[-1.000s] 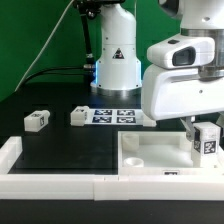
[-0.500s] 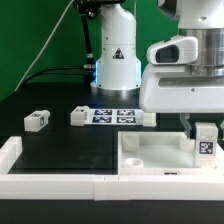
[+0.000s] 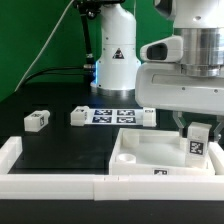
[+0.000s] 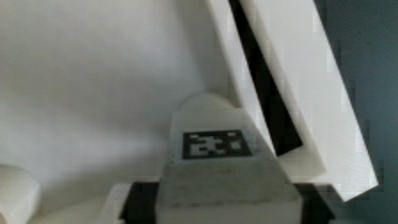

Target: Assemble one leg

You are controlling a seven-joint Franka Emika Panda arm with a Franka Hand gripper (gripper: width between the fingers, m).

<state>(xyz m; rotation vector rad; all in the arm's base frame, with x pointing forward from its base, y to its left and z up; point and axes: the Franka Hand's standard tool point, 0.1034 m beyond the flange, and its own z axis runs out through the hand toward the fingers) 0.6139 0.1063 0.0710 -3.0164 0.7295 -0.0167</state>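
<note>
The leg (image 3: 197, 142) has shifted a little toward the exterior view's left over the last second and now sits at about the same height, over the right part of the large white plate (image 3: 135, 152). The gripper (image 3: 197, 128) holds it upright, tag facing the camera, the fingers (image 3: 181, 124) closed on its upper sides. The wrist view agrees: the tagged leg (image 4: 217, 150) is pinched between dark pads and points down at the plate's white surface (image 4: 89, 90). This reads as the leg being screwed into a corner socket, so insertion is judged to be already done.

At the very front, a low white rail (image 3: 60, 186) runs along the near edge of the table (image 3: 60, 150), with a raised block at the exterior view's left end. It lies clear of the gripper's path.

Farther back on the table, two spare legs lie loose: one (image 3: 37, 121) well toward the exterior view's left, one (image 3: 80, 116) just beside the marker board (image 3: 112, 117). Another small white block (image 3: 148, 117) sits at the board's right end, partly behind the wrist housing. Nothing blocks the turning; the bulky wrist hides the far right corner of the plate.
</note>
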